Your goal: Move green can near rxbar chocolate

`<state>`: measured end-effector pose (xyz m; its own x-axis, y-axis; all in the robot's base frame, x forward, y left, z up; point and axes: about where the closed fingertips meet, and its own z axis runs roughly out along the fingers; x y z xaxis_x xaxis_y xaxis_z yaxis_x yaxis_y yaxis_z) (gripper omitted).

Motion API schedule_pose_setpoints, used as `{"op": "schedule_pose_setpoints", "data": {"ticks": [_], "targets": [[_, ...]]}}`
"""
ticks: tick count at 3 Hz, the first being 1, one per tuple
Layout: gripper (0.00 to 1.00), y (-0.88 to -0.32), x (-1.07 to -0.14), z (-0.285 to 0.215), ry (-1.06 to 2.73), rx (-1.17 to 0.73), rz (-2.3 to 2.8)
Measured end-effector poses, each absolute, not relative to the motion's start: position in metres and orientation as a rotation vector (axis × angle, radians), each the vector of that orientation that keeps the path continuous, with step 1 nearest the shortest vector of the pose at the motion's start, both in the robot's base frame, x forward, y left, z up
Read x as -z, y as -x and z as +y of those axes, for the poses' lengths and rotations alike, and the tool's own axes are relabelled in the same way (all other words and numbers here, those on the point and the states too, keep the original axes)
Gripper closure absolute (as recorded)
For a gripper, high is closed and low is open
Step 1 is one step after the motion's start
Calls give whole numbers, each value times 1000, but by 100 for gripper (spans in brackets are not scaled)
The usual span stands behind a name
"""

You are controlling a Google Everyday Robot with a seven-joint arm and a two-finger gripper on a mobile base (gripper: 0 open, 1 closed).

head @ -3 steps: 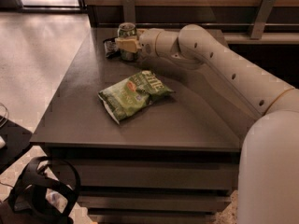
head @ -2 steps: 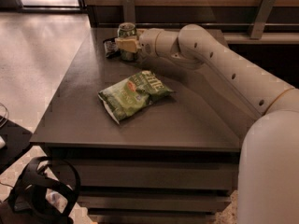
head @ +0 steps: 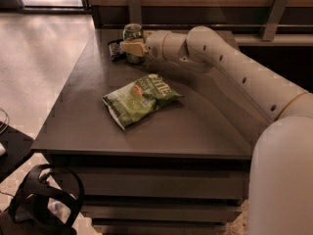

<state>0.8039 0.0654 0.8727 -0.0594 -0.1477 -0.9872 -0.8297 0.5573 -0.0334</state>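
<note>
The green can [head: 132, 34] stands upright at the far end of the counter [head: 200, 126], toward its left corner. It is a cylinder with a silver top and mottled pale markings on green; its base rests on the surface. The pincer [head: 131, 47] is right at the can, and its pale end crosses the can's middle and hides that band. The chocolate bar [head: 115, 49] lies flat just left of the can, close beside it or touching. It is a small dark rectangular wrapper with faint pale print, partly hidden by the can.
</note>
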Motion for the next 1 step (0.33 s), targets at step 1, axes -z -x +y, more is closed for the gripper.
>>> {"op": "schedule_pose_setpoints", "data": {"ticks": [1], "targets": [[0,-804,-873,65,858,-688,1556]]}}
